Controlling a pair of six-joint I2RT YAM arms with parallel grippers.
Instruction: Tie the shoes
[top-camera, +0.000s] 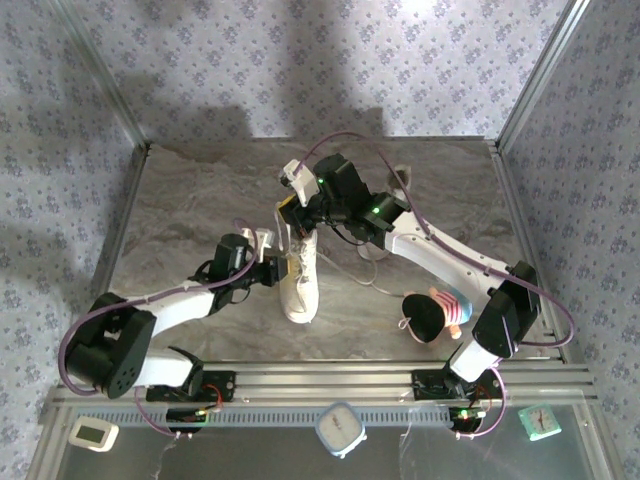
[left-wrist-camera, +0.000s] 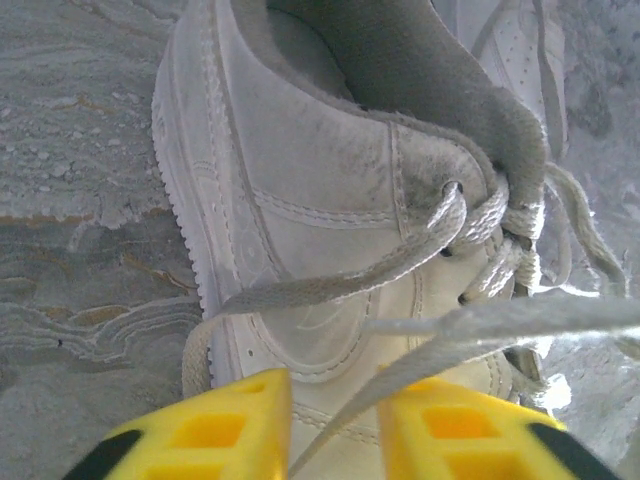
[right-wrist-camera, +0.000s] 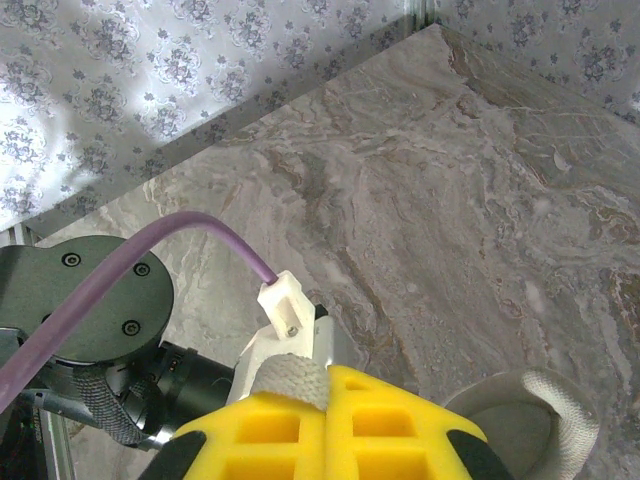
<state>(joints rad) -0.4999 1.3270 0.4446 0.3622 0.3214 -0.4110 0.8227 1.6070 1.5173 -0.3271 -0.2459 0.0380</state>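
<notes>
Two white shoes (top-camera: 298, 285) near frame centre on marbled table (top-camera: 190, 200), scuffed stitched leather, flat woven laces (left-wrist-camera: 330, 285), left gripper (left-wrist-camera: 335, 405) jaws closing on one lace, right gripper (right-wrist-camera: 328, 385) jaws clenched on another.

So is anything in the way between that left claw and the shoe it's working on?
Nothing visible stands between them. The left gripper sits right up against the side of the shoe, with a lace running into the gap between its fingers. The plush toy lies well off to the side.

white sneaker (top-camera: 298, 290) stands upright, laces (left-wrist-camera: 350, 285) loose.
</notes>
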